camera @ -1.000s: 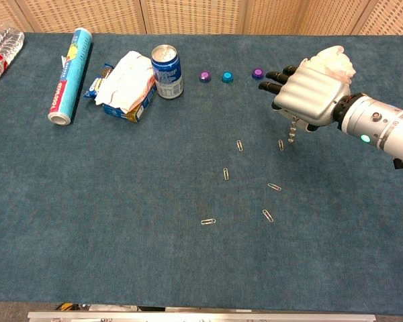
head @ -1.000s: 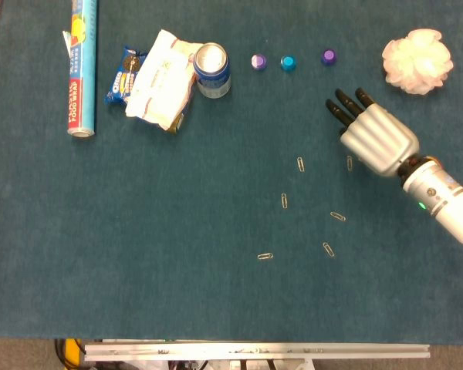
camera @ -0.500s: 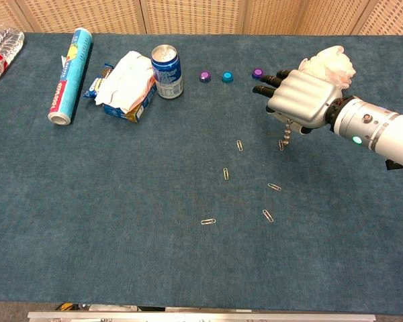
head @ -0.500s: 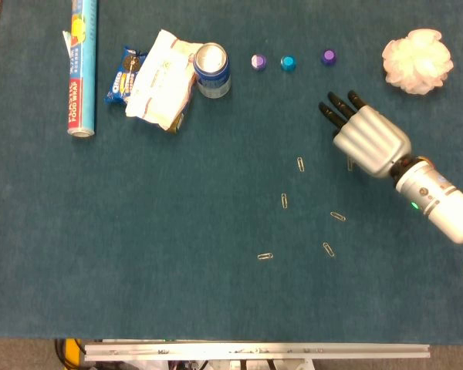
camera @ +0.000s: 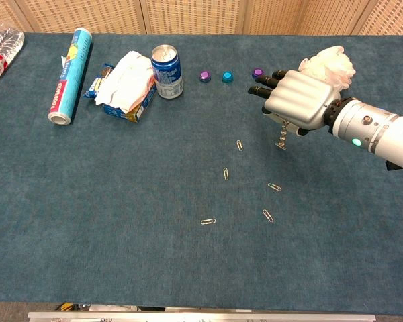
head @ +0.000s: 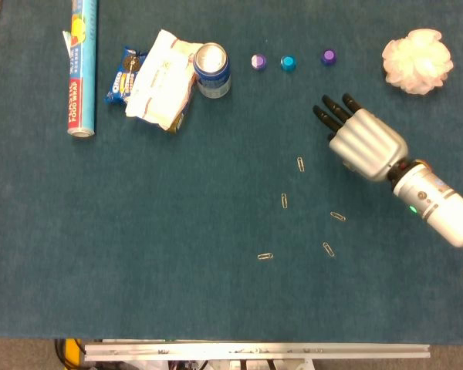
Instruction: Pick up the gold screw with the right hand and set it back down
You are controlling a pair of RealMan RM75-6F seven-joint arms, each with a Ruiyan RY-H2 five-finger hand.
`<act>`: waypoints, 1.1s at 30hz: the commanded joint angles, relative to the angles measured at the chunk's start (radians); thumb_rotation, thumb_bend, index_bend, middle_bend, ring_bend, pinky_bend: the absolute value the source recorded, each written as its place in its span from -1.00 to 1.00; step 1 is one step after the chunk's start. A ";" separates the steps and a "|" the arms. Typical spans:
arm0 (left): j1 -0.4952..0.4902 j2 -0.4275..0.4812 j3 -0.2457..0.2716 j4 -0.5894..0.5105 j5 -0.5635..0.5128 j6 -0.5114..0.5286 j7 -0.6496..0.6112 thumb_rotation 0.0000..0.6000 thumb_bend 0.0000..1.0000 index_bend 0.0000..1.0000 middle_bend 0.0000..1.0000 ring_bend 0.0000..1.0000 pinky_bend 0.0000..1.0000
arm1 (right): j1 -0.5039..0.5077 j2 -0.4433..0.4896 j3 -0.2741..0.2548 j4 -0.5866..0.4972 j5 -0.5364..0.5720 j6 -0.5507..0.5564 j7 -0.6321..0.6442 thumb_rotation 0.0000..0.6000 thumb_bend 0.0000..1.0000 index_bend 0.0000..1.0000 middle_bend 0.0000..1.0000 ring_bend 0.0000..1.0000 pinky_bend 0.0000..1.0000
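Ribbed silver right hand (camera: pixel 297 100) holds thin threaded gold screw (camera: pixel 281 137).

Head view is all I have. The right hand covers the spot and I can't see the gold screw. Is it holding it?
Observer: Yes. In the chest view the gold screw hangs from under the right hand, pinched at its top end.
Operator: Upright or lying flat?
Observer: Near upright, tilted slightly, with the tip pointing down.
Operator: Has it touched down?
Observer: The tip is very close to the table, but I cannot tell if it makes contact.
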 commanded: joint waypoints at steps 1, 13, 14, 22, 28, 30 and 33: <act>-0.001 0.000 -0.002 0.001 -0.003 -0.002 -0.001 1.00 -0.83 -0.25 -0.41 -0.56 -0.18 | -0.004 0.015 -0.009 -0.025 -0.019 0.015 0.003 1.00 -0.42 0.18 -0.79 -1.00 -0.63; -0.007 -0.004 -0.006 0.001 -0.017 -0.016 0.019 1.00 -0.83 -0.25 -0.41 -0.56 -0.18 | -0.018 0.038 -0.046 -0.093 -0.095 0.046 -0.002 1.00 -0.42 0.18 -0.79 -1.00 -0.63; -0.007 -0.005 -0.005 0.001 -0.017 -0.016 0.020 1.00 -0.83 -0.25 -0.41 -0.56 -0.18 | -0.019 0.039 -0.047 -0.096 -0.099 0.048 -0.002 1.00 -0.42 0.18 -0.79 -1.00 -0.63; -0.006 -0.006 -0.006 0.002 -0.017 -0.012 0.021 1.00 -0.83 -0.25 -0.41 -0.56 -0.18 | -0.031 0.053 -0.066 -0.131 -0.151 0.067 0.002 1.00 -0.42 0.18 -0.78 -1.00 -0.63; -0.005 -0.008 -0.007 0.002 -0.016 -0.009 0.025 1.00 -0.83 -0.25 -0.41 -0.56 -0.18 | -0.037 0.050 -0.076 -0.136 -0.175 0.064 0.007 1.00 -0.42 0.19 -0.78 -1.00 -0.63; -0.005 -0.007 -0.007 0.002 -0.016 -0.009 0.025 1.00 -0.83 -0.25 -0.41 -0.56 -0.18 | -0.038 0.048 -0.079 -0.135 -0.179 0.061 0.007 1.00 -0.42 0.19 -0.78 -1.00 -0.63; -0.004 -0.007 -0.007 0.002 -0.016 -0.008 0.024 1.00 -0.83 -0.25 -0.41 -0.56 -0.18 | -0.041 0.043 -0.083 -0.135 -0.186 0.056 0.008 1.00 -0.42 0.19 -0.78 -1.00 -0.63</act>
